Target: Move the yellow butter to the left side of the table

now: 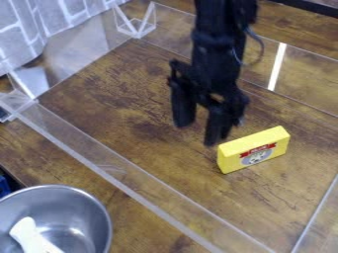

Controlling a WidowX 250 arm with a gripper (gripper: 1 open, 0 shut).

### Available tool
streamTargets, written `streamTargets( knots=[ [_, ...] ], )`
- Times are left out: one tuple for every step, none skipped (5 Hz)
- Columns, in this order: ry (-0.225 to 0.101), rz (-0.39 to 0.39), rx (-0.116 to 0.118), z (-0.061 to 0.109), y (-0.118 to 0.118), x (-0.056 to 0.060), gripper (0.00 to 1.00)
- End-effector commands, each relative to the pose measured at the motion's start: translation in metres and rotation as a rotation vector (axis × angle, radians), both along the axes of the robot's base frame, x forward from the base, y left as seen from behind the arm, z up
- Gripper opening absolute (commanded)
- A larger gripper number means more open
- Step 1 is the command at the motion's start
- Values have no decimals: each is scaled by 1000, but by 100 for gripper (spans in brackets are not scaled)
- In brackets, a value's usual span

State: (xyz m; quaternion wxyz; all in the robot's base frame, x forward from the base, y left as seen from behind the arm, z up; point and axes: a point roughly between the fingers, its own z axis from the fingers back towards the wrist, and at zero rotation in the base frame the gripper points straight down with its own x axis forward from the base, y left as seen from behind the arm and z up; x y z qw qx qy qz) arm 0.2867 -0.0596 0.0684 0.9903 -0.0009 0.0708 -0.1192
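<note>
- The yellow butter sits flat on the table, right of centre in the frame, long side running diagonally, red-and-white label facing the camera.
- The gripper hangs just above and to the upper left of the box, pointing down, with its 2 dark fingers spread apart and nothing between them. It looks close to the box's near end, but whether it touches is hard to tell from this angle.
- Handling guess: it's a small cardboard-looking carton, so probably light and stiff enough to pinch without crushing. The faces look smooth, maybe a bit slippery, so a sloppy pinch could let it twist or slide on the wood.
- Best place to take hold looks like across the 2 long sides near the middle, since the narrow width seems to fit the spread fingers. Grabbing near a corner would likely spin it.
- Containers: 1 round metal bowl in the lower left corner, outside the clear acrylic strip. A pale whitish object lies inside it, too cropped to name.
- The box isn't in or on any container.
</note>
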Motion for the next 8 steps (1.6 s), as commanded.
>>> streamTargets(
  knots=[
    [-45, -51, -7, -7, -13, 8, 100],
    [-69, -100, -9, -19, -14, 18, 100],
    [-102, -134, 1, -9, -10, 25, 100],
    [-123, -155, 2, -9, -6, 32, 100],
    [-144, -174, 4, -10, -2, 39, 100],
    [-160, -188, 1, -16, 0, 45, 100],
    [-173, -197, -10, -23, 1, 50, 100],
    [-177, -191, -16, -28, 3, 52, 0]
  ],
)
